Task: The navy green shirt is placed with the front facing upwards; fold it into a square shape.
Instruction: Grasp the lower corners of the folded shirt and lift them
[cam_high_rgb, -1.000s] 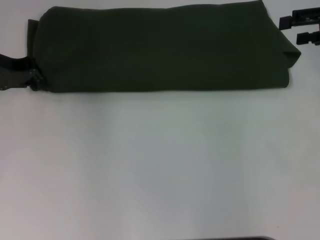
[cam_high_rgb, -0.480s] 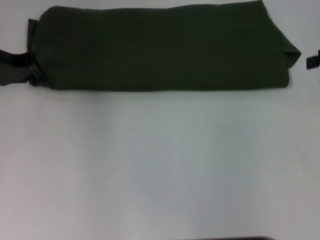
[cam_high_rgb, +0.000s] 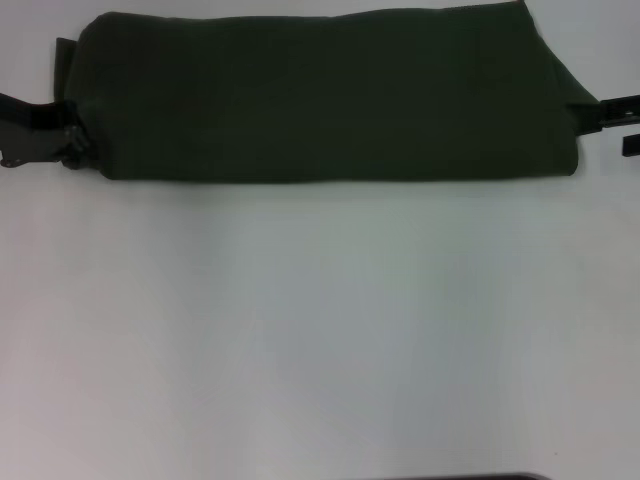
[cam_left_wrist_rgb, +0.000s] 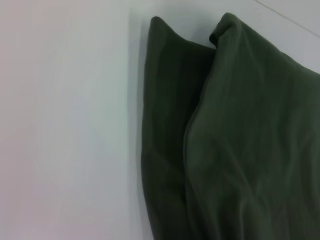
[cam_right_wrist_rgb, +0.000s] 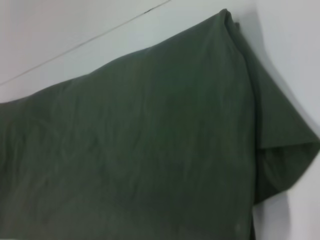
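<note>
The navy green shirt (cam_high_rgb: 320, 95) lies folded into a long band across the far side of the white table, with only plain green cloth showing. My left gripper (cam_high_rgb: 68, 145) is at the band's left end, against its near corner. At the opposite end my right gripper (cam_high_rgb: 622, 125) is open, one finger touching the pointed right tip of the cloth. The left wrist view shows layered folds of the shirt (cam_left_wrist_rgb: 240, 140) at that end. In the right wrist view the shirt (cam_right_wrist_rgb: 150, 150) ends in a folded flap.
The white table (cam_high_rgb: 320, 330) stretches bare from the shirt to the near edge. A dark strip shows at the bottom edge of the head view (cam_high_rgb: 460, 477).
My right gripper has come down from the far right corner to the shirt's right tip. The left gripper has shifted slightly farther along the left end. The shirt has barely moved.
</note>
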